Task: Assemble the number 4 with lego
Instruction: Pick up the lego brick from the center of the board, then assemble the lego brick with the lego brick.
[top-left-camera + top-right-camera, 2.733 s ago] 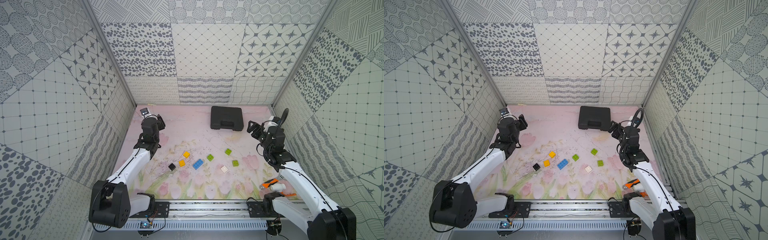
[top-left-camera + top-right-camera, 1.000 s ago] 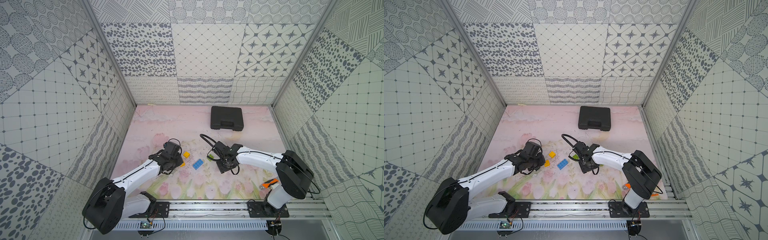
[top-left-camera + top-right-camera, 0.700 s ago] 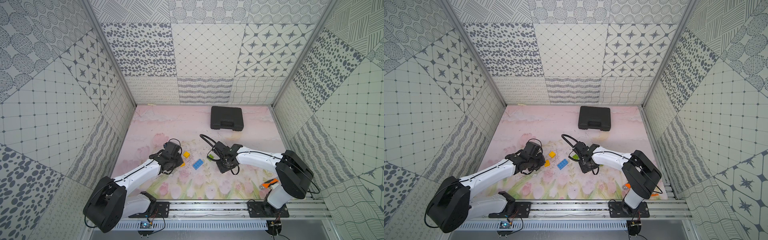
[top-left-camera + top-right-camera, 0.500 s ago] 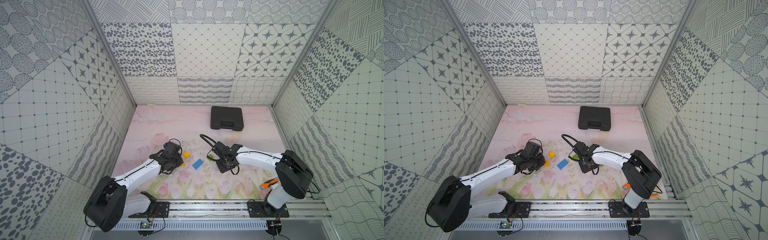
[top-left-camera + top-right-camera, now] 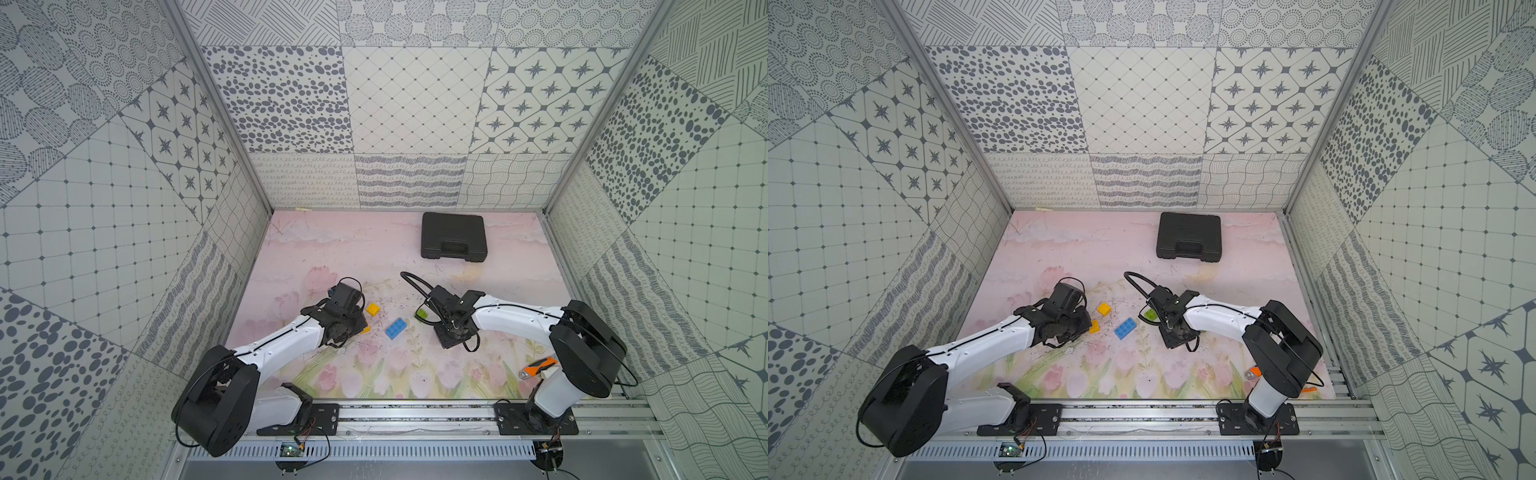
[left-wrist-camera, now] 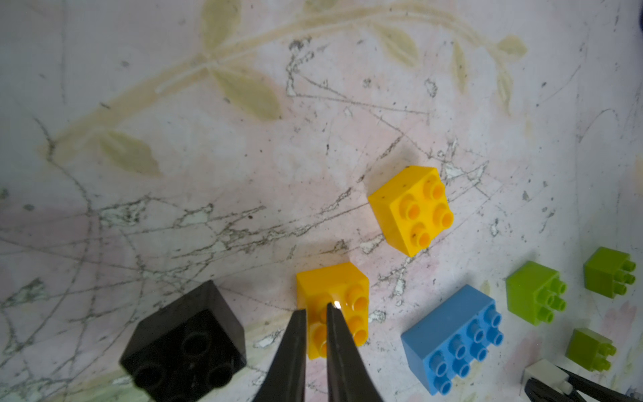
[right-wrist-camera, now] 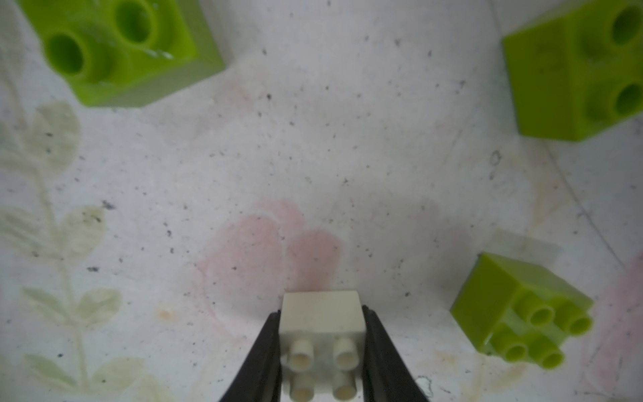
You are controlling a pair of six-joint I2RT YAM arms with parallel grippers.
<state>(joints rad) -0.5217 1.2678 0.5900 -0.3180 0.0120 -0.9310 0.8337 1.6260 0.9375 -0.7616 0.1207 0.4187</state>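
Though unseen overhead, fingers (image 7: pixel 259 355) grip white brick (image 7: pixel 322 322)

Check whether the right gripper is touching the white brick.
Touching. The right wrist view shows the right gripper with both jaws pressed against opposite sides of the white brick, with no gap on either side.

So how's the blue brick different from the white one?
The blue brick is long with eight studs; the white brick is square with four. The blue brick lies loose on the table; the white brick is pinched in the right gripper. Both are studded plastic bricks.
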